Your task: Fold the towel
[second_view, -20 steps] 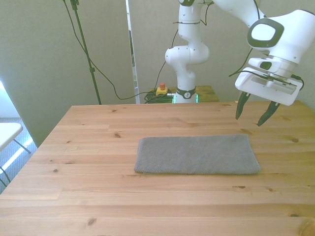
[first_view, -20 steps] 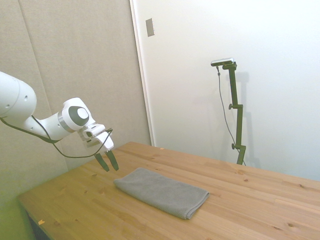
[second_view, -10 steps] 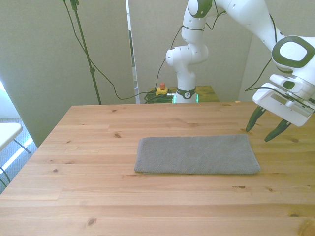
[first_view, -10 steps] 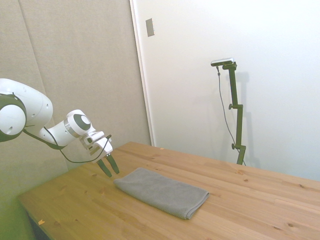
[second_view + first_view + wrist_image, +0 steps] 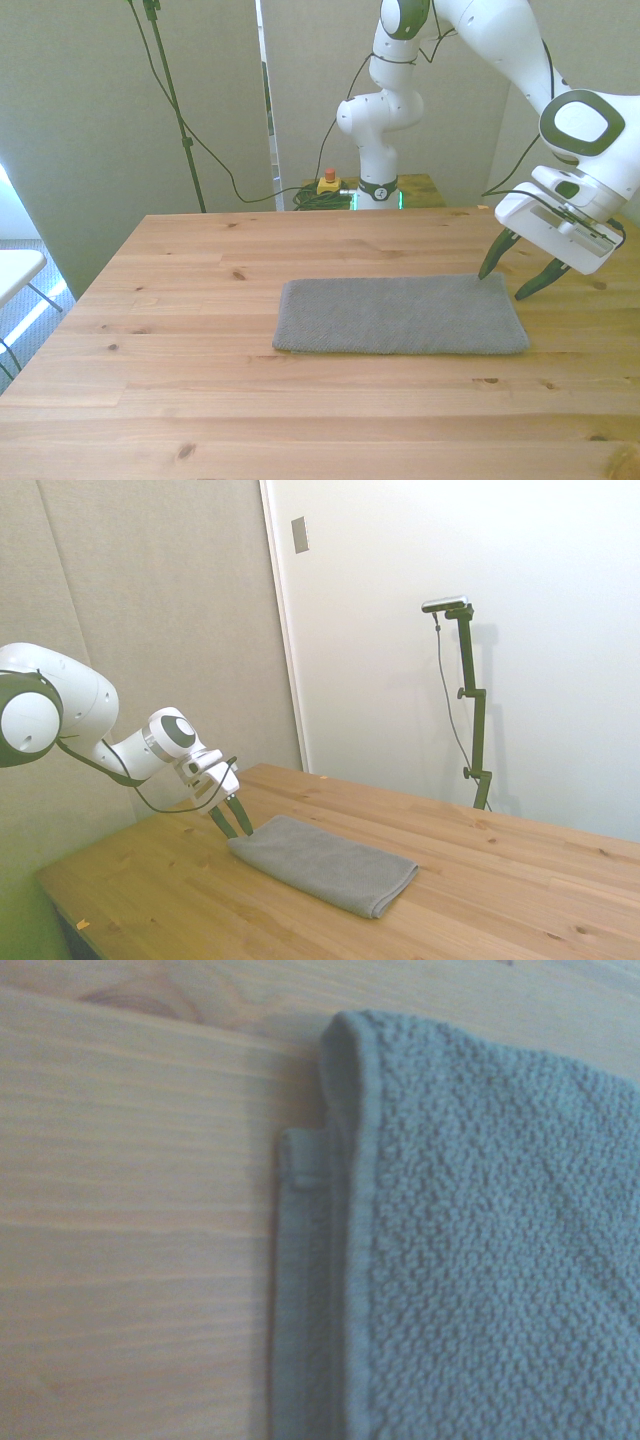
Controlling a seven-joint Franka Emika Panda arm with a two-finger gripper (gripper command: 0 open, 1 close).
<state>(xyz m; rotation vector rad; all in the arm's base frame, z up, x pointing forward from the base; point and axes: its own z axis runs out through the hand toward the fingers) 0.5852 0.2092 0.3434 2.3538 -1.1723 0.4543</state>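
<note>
Wooden bench (image 5: 200,400): one grey terry towel (image 5: 400,315), folded flat, no label legible. Tool (image 5: 515,280) spread wide, fingertips at towel's end.

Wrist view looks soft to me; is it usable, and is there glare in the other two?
Wrist view: slightly blurred, but the towel hem and weave still read. Front view: bright daylight at its left edge, towel evenly lit. Side view: no glare, claw sharp.
</note>
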